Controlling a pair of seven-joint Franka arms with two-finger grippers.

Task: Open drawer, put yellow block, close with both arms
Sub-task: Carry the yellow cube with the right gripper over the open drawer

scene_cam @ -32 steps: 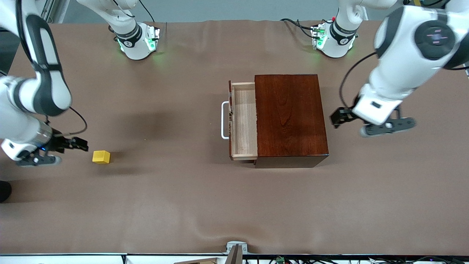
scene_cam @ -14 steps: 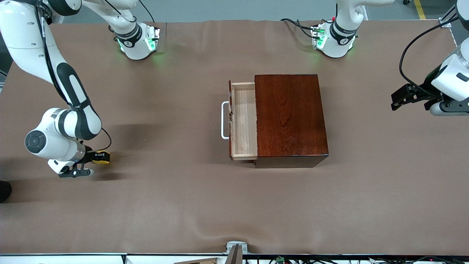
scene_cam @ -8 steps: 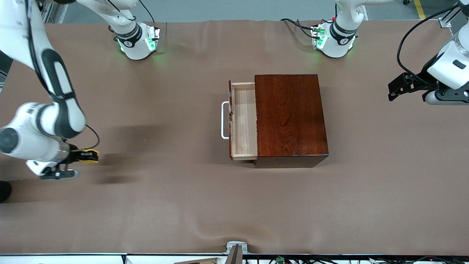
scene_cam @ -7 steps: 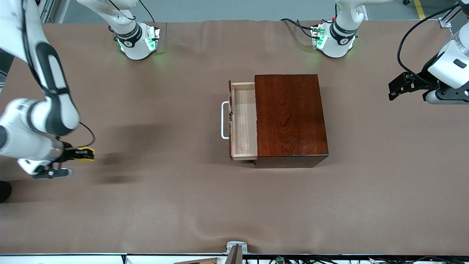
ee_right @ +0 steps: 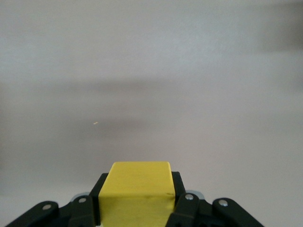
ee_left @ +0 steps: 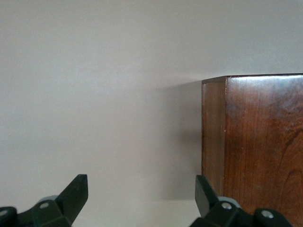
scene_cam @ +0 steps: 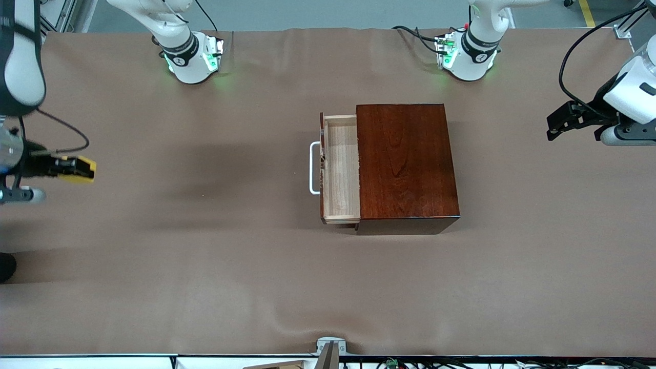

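Observation:
The yellow block (scene_cam: 83, 169) (ee_right: 138, 188) hangs above the brown table near the right arm's end, with my right gripper (scene_cam: 72, 168) (ee_right: 138, 191) shut on it. The drawer (scene_cam: 341, 169) stands pulled out of the mahogany box (scene_cam: 407, 164) (ee_left: 258, 142). Its pale tray is bare and its white handle (scene_cam: 312, 168) faces the right arm's end. My left gripper (scene_cam: 557, 125) (ee_left: 140, 185) is open and holds nothing. It hovers over the table at the left arm's end, apart from the box's closed back.
Both green-lit arm bases (scene_cam: 192, 56) (scene_cam: 464, 54) stand at the table's edge farthest from the front camera. A small metal mount (scene_cam: 330, 348) sits at the nearest edge. Brown cloth covers the table (scene_cam: 230, 256).
My right gripper has closed on the yellow block, lifted it off the table and carried it toward the right arm's end. The left gripper withdrew from the box earlier and now barely moves.

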